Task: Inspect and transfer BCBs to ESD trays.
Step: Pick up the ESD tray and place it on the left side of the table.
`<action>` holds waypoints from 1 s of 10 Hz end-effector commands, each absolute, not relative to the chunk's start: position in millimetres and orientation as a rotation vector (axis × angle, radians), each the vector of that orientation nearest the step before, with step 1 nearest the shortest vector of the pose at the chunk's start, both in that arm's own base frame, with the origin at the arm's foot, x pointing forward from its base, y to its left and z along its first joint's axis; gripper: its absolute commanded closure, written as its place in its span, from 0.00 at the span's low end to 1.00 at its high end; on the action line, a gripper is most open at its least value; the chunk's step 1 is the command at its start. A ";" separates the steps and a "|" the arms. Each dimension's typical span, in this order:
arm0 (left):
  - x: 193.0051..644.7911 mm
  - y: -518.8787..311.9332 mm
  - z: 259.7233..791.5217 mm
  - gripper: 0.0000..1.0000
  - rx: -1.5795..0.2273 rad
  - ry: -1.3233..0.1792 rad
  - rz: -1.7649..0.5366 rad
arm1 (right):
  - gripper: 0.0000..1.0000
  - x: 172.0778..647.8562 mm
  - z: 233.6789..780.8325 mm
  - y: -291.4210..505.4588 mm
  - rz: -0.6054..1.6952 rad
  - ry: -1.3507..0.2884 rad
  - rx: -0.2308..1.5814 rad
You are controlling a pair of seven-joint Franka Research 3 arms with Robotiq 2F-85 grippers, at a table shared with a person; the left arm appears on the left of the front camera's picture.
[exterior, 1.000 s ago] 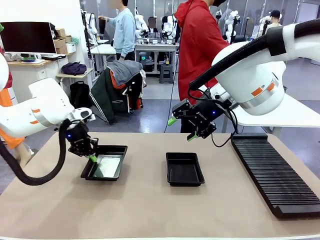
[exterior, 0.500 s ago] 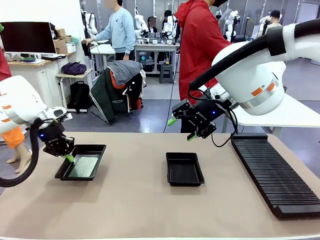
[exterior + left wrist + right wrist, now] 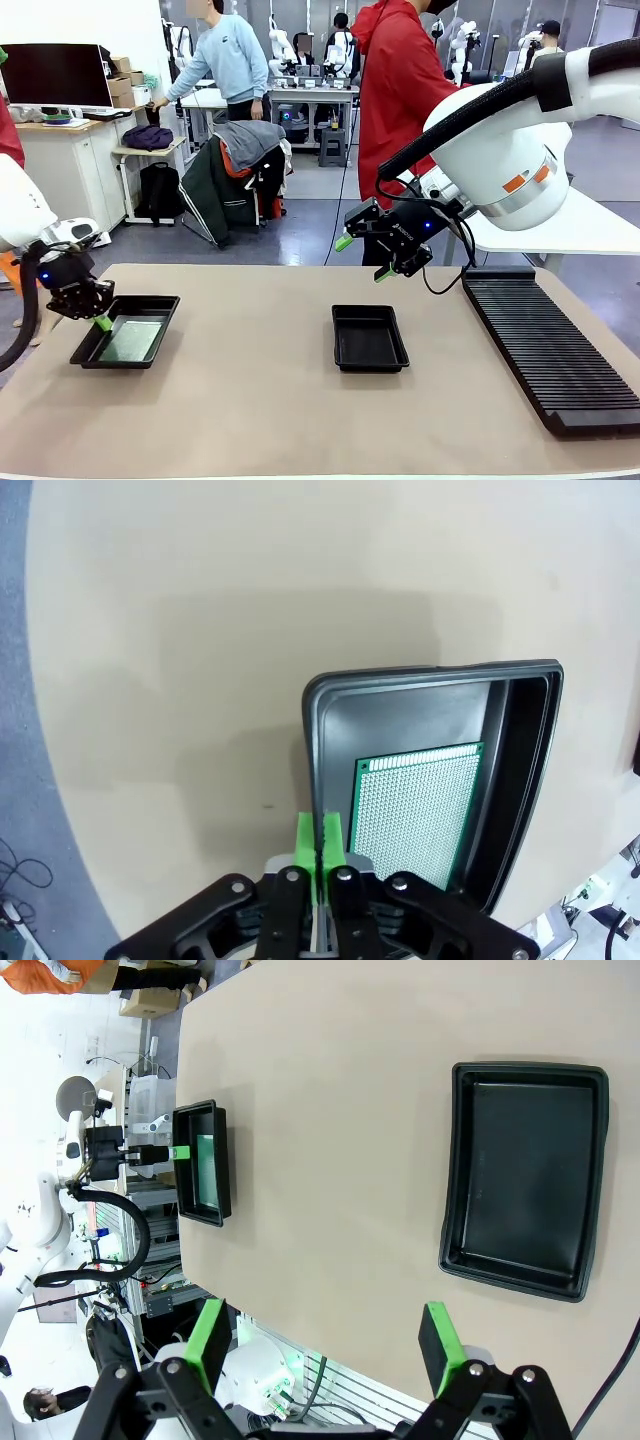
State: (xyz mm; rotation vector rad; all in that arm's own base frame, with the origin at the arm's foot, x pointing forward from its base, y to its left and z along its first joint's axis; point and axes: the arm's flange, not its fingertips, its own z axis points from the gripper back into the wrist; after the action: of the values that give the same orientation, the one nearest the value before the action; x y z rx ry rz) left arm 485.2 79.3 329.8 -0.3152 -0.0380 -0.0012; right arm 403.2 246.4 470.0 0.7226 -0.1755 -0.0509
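BCB (image 3: 415,815) is lying flat in the left tray (image 3: 430,672), which is being dragged farther left, the left gripper (image 3: 321,835) clamped shut on its rim; that transfer looks done. Beyond, the right gripper (image 3: 364,258) is hovering wide open, holding nothing, over the empty tray (image 3: 369,338).

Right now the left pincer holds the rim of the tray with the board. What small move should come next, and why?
Probably open the left pincer and lift away. It is shut on the rim of the tray, which seems to rest on the table close to its left edge, board inside; going further left risks the edge.
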 end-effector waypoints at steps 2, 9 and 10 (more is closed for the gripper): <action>482.9 98.6 324.4 0.97 -0.327 -0.019 -0.026 | 0.00 403.4 470.6 247.1 -0.055 -0.169 0.715; 483.5 94.2 310.8 0.97 -0.303 -0.027 0.006 | 0.00 403.4 470.6 247.1 -0.055 -0.169 0.715; 482.4 95.3 311.1 0.97 -0.323 -0.002 0.008 | 0.00 403.4 470.6 247.1 -0.055 -0.169 0.715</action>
State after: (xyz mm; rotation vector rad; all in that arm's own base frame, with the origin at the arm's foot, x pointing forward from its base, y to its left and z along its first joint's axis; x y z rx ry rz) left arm 483.3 94.3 311.2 -0.3190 -0.0069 0.0070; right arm 403.2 246.4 470.0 0.7226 -0.1755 -0.0509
